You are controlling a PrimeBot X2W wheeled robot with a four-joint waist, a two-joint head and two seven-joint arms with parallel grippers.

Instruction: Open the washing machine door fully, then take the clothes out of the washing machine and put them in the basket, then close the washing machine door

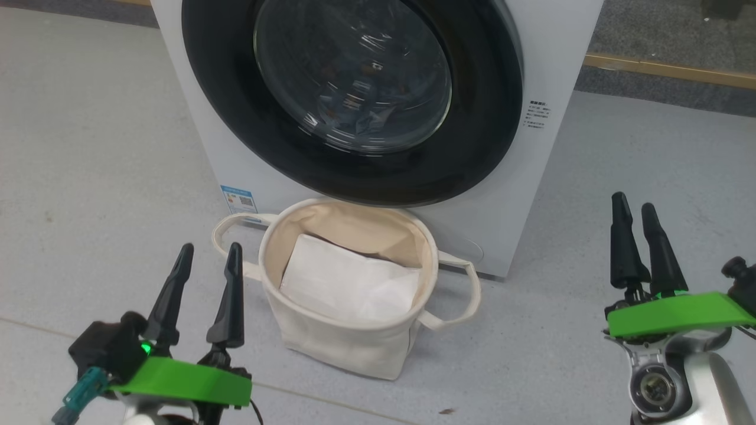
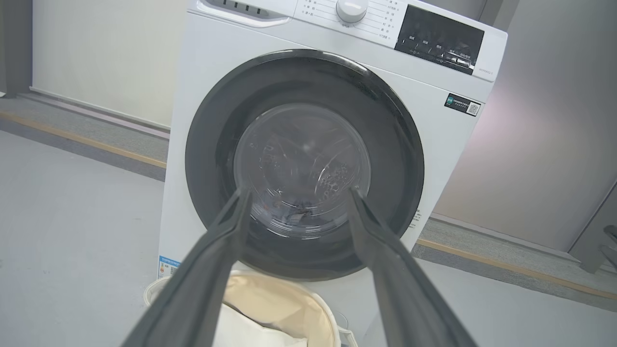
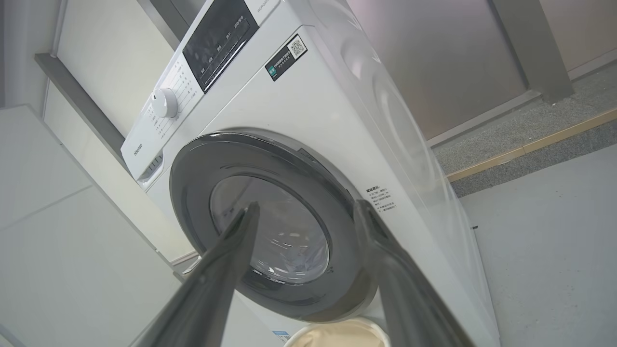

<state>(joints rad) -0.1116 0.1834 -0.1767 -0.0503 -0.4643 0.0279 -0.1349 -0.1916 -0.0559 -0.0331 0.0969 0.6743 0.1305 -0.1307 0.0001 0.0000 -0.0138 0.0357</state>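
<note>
Nearest the head camera, the left gripper (image 1: 211, 248) hangs just left of the basket (image 1: 345, 348), its two dark fingers spread and holding nothing. The right gripper (image 1: 633, 203) hangs well off to the basket's right, likewise parted and empty. Inside the basket lies a white sheet (image 1: 348, 283). Right behind the basket stands the washing machine (image 1: 531, 200). Above the basket the washing machine door (image 1: 490, 118) is shut, and the clothes (image 1: 357, 115) show as a dim bluish heap behind its glass.

From the left wrist, the open fingers (image 2: 217, 260) frame the glass, and the basket's rim sits low between them, close under the door's black ring.

From the right wrist, the fingers (image 3: 385, 270) point at the door obliquely from the basket's right. A faint notch on the ring's upper edge may be the pull; I cannot be sure.

Opening the door is the step in hand, and none of it is done. To do it well, I judge, one finger should hook behind the ring's edge opposite the hinge. It should then draw outward along the door's arc rather than straight back, staying off the glass. The swing may brush the basket's rim, so pull slowly.
</note>
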